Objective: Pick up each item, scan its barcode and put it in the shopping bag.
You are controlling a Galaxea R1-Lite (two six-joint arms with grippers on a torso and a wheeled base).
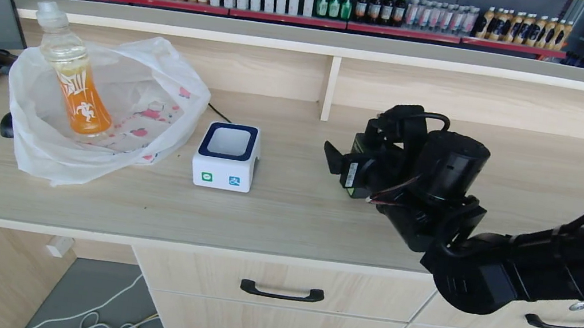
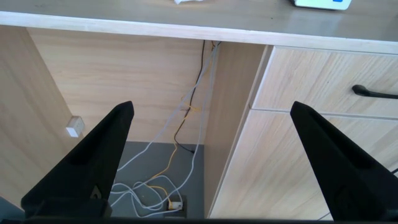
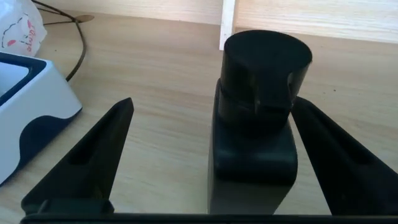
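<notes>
Running beneath the right pincer (image 3: 211, 106) is the wooden counter (image 1: 285, 209), the broadest thing here. Well off to that pincer's left sits the shopping bag (image 1: 39, 149), made of thin soft film that will likely slump and fold when anything goes in. A bottle (image 1: 76, 79) of orange drink already stands leaning inside it. Nearer, just to the pincer's left, is the white scanner (image 1: 226, 157), its window facing up. Smallest is a black item (image 3: 258, 93) resting on the counter between the pincer's widely spread jaws, not pinched as far as I can tell. It has a round part joined to a squarish body, and I cannot tell what it is. It looks rigid and smooth, probably light and a little slippery, so I would take it across the flat sides of the squarish part rather than the round one. The left pincer (image 2: 211, 106) hangs higher than the counter edge, jaws spread and pinching nothing, facing a drawer front (image 2: 323, 68).
</notes>
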